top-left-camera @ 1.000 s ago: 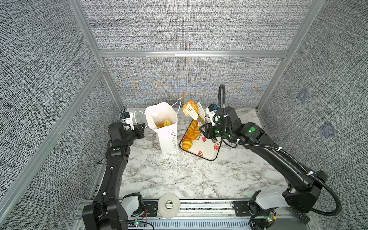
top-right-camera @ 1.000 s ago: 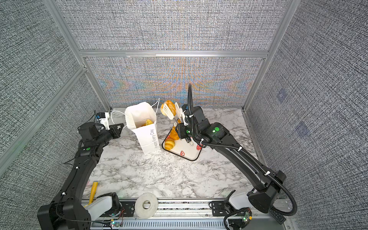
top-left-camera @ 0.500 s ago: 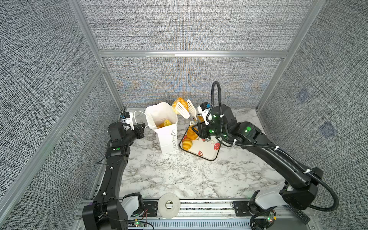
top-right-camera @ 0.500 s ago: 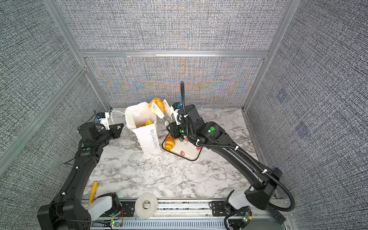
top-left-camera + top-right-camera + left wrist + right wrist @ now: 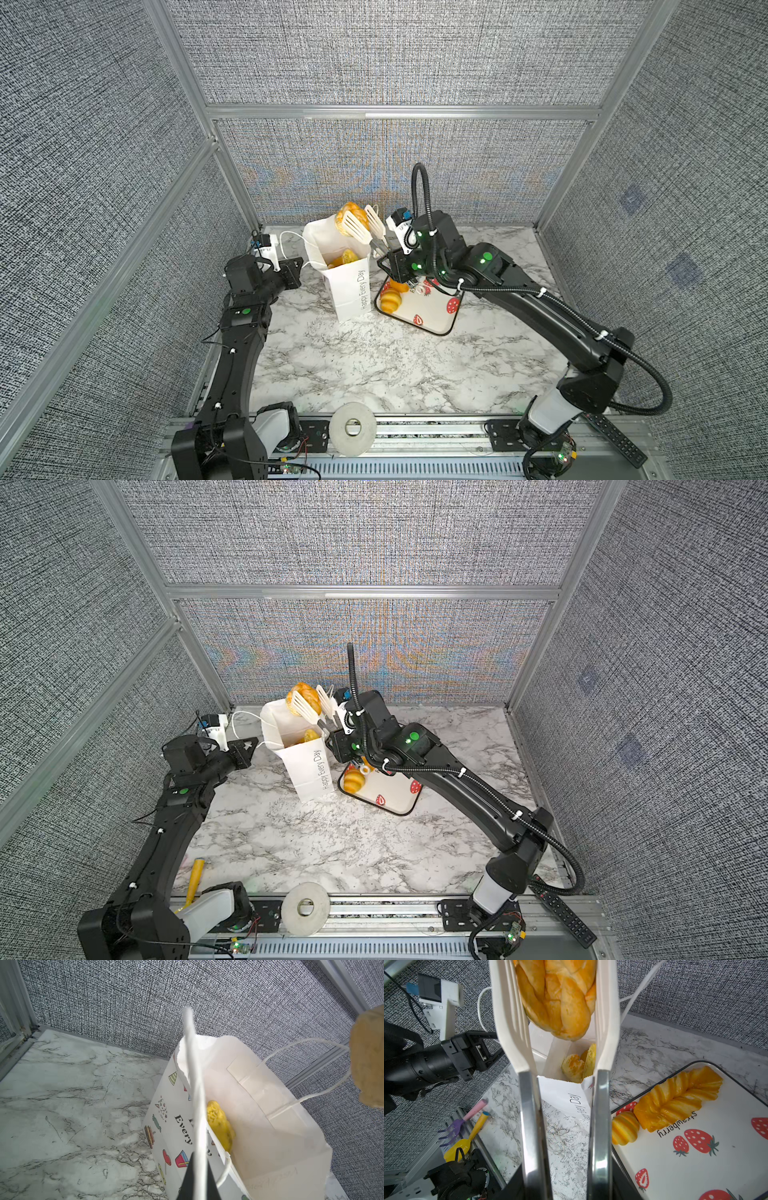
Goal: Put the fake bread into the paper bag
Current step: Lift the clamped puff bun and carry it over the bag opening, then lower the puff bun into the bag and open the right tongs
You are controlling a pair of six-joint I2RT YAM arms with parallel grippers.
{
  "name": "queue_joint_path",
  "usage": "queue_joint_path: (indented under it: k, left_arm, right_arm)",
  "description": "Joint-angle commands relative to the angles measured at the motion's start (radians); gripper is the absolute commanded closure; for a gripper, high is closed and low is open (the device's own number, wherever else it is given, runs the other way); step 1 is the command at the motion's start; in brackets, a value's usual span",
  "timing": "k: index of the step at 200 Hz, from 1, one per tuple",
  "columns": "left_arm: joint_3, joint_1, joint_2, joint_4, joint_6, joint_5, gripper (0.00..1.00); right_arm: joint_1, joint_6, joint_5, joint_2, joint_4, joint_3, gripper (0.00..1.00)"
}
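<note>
The white paper bag [image 5: 347, 286] [image 5: 309, 766] stands upright and open, with fake bread [image 5: 220, 1126] [image 5: 577, 1066] inside. Its cord handle [image 5: 194, 1084] is pinched in my shut left gripper [image 5: 293, 272] [image 5: 197, 1184], on the bag's left. My right gripper [image 5: 384, 249] [image 5: 566, 1188] is shut on white-tipped metal tongs [image 5: 368, 226] [image 5: 529, 1105]. The tongs clamp a braided bun [image 5: 351, 214] [image 5: 305, 696] [image 5: 558, 999] above the bag's mouth. A long twisted loaf [image 5: 675, 1099] and a small ridged roll [image 5: 390, 299] [image 5: 625, 1128] lie on the strawberry tray [image 5: 432, 316] [image 5: 695, 1167].
The tray sits right beside the bag. A white tape roll [image 5: 352, 428] [image 5: 305, 908] rests on the front rail. A yellow scoop [image 5: 194, 879] [image 5: 465, 1142] and a purple fork [image 5: 454, 1126] lie front left. A black remote [image 5: 561, 912] is front right.
My right arm has swung left, carrying the tongs and the braided bun from above the tray to above the bag's mouth. The left arm and the bag have not moved.
</note>
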Motion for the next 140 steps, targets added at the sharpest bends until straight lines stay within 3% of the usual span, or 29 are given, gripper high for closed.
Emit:
queue_joint_path:
  k: [1,140]
  left_arm:
    - [0.002,0.001,-0.002,0.007,0.006,0.011,1.0]
    - [0.003,0.0,-0.01,0.006,0.007,0.007,1.0]
  right_arm:
    - [0.002,0.005,-0.003,0.03,0.027,0.043,0.57]
    - [0.002,0.037,-0.029,0.276,-0.076,0.327,0.56]
